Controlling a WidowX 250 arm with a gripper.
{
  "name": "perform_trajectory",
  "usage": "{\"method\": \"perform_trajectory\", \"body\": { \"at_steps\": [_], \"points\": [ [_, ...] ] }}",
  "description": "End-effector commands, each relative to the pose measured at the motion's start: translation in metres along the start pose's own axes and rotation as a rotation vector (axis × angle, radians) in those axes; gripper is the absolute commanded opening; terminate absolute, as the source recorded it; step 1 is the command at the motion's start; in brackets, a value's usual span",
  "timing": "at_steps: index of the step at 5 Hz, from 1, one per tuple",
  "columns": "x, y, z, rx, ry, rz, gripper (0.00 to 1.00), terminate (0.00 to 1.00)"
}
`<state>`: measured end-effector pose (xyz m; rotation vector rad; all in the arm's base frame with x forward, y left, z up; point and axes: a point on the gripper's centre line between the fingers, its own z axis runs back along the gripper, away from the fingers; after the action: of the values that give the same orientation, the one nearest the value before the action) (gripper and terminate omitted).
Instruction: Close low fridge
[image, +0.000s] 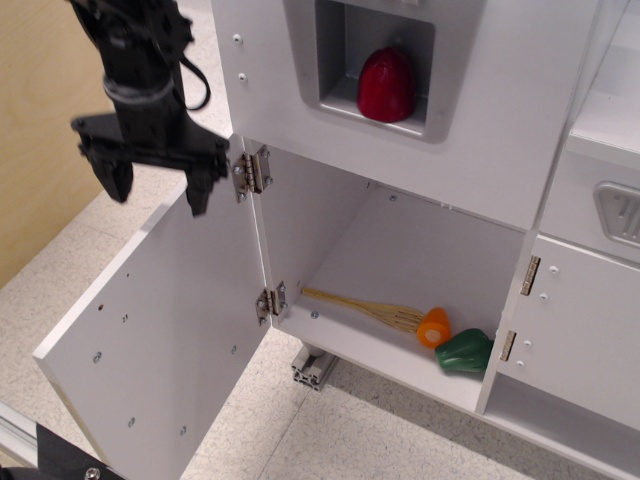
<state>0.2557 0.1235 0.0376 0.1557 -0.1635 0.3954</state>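
Observation:
The low fridge (420, 250) is a white compartment under the dispenser panel. Its large flat white door (160, 340) hangs wide open to the left on two metal hinges, inner face toward me. The handle and vent strip are hidden. Inside lie a wooden spatula (365, 307), an orange piece (434, 327) and a green pepper (464, 351). My black gripper (155, 188) is open and empty, fingers pointing down, above the door's top edge near the upper hinge (250, 170), not touching it.
A red pepper (387, 84) sits in the grey dispenser niche above. A smaller white cabinet door (580, 345) with metal hinges is at the right. An aluminium frame foot (313, 368) shows under the fridge. A wooden wall (40, 130) stands at the left.

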Motion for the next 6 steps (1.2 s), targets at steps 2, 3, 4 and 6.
{"method": "perform_trajectory", "body": {
  "at_steps": [2,3,4,6],
  "points": [
    [-0.019,-0.017,-0.025,-0.070,0.029,-0.042,1.00,0.00],
    [-0.018,-0.026,-0.029,-0.076,0.048,-0.026,1.00,0.00],
    [-0.017,-0.041,-0.028,-0.090,0.062,-0.006,1.00,0.00],
    [-0.012,-0.070,-0.011,-0.120,0.032,0.051,1.00,0.00]
  ]
}}
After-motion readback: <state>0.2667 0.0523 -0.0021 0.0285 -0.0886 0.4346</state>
